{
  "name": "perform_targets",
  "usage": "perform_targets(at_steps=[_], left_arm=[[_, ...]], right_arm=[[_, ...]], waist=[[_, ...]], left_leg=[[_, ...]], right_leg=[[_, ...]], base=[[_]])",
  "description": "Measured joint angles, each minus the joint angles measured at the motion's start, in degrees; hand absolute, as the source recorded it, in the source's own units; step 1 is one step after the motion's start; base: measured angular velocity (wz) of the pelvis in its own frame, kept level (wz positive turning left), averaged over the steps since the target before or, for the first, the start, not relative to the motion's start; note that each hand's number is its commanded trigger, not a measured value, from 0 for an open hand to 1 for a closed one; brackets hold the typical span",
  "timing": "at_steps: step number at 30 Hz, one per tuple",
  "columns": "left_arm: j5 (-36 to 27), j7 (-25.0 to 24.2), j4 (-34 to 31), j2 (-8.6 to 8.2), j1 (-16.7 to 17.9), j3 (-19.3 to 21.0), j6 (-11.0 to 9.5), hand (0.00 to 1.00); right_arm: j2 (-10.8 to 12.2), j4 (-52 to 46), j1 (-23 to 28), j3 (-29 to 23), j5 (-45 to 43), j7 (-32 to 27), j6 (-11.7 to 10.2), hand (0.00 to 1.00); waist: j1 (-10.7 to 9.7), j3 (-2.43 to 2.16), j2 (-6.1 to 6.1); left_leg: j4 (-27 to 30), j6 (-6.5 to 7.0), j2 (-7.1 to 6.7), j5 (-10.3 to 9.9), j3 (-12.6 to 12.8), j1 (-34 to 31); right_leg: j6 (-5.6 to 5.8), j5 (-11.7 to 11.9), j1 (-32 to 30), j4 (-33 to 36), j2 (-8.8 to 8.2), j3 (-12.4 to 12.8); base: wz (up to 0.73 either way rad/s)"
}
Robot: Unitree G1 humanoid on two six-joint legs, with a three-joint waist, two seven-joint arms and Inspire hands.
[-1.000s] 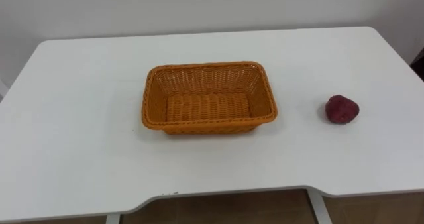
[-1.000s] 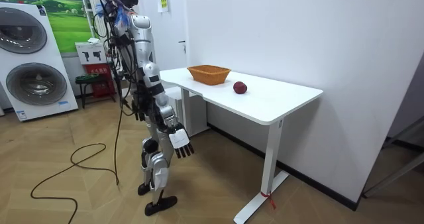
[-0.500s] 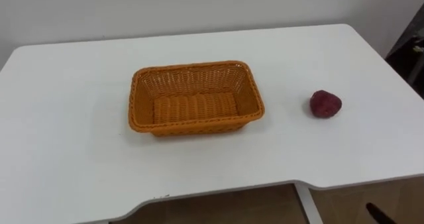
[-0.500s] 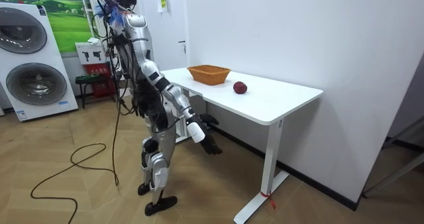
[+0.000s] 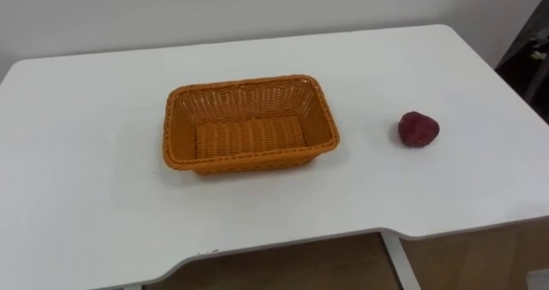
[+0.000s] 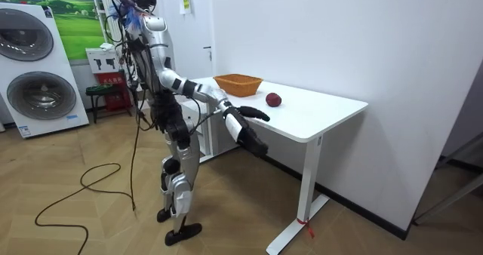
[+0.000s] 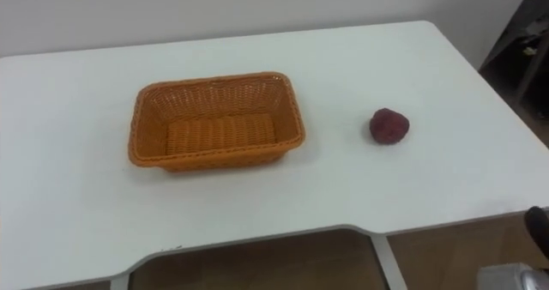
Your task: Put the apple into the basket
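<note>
Well right of the basket [image 5: 249, 101] sits the roundish apple [image 5: 418, 129].

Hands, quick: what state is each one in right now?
Left hand: open, holding nothing.
Right hand: open, holding nothing.
The apple lies on the table.

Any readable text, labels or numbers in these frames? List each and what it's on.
Nothing here can be read as text.
basket, apple, table: no print on them.
red and white box behind the robot: has print, too small to read.
pale sticker on the wall: too small to read.
washing machine: control panel too small to read.
</note>
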Motion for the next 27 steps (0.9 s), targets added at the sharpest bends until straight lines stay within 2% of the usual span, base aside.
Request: perform_targets(at_steps=[5,10,13,16,19,24,27], left_arm=[[0.2,0.0,0.0,0.04,0.0,-0.3,0.0,0.0],[0.3,-0.3,-0.1,0.26,-0.2,-1.7,0.0,0.0],[0.3,-1.0,-0.1,0.49,-0.3,-2.6,0.0,0.0],[0.3,-1.4,-0.7,0.69,-0.3,-4.6,0.0,0.0],[0.3,-1.9,-1.3,0.73,0.2,-6.2,0.0,0.0],[0.3,-3.9,-1.4,0.89,0.0,-6.3,-0.1,0.0],[0.5,-4.8,-1.5,1.07,-0.2,-6.3,-0.1,0.0]], right_arm=[[0.0,-6.3,0.0,1.7,-10.3,-4.4,-1.8,0.0],[-0.1,-9.2,0.0,6.7,-19.1,-3.6,-2.5,0.0],[-0.6,-11.2,0.0,9.1,-22.7,-1.1,-2.5,0.0],[-2.0,-11.3,0.0,11.7,-23.0,2.5,-2.4,0.0],[-2.1,-10.7,0.0,14.4,-23.0,6.8,-2.4,0.0],[-2.4,-6.5,0.0,16.4,-21.9,15.5,-1.9,0.0],[-4.1,-3.7,-0.2,18.2,-21.1,20.3,-0.9,0.0]], waist=[[0.9,-0.11,0.21],[1.5,-0.1,0.15],[2.1,-0.07,0.08],[2.6,-0.02,-0.25],[2.6,0.08,-0.42],[3.6,0.11,-0.51],[4.1,0.14,-0.6]], left_leg=[[0.1,-0.01,-0.06,0.2,-0.2,-0.5],[0.0,-0.03,-0.06,0.4,-0.5,-0.3],[0.1,-0.04,-0.05,0.4,-0.6,-0.2],[0.2,-0.04,-0.06,0.4,-0.7,-0.2],[0.3,-0.04,-0.08,0.4,-1.2,-0.2],[0.0,-0.03,-0.1,0.4,-1.3,-0.3],[-0.1,0.0,-0.15,0.4,-1.3,-0.3]], right_leg=[[-0.01,0.1,-0.3,0.0,0.0,-0.4],[0.0,0.1,-0.4,-0.3,-0.11,-0.9],[0.0,0.1,0.1,-0.3,-0.12,-0.9],[0.0,0.1,0.0,-0.4,-0.19,-1.2],[0.0,0.1,0.0,-0.3,-0.26,-1.7],[0.0,0.1,0.3,-0.2,-0.28,-1.8],[0.0,0.1,0.6,-0.3,-0.32,-1.8]], base=[[0.01],[0.04],[0.01],[0.05],[0.07],[0.01],[0.0]])
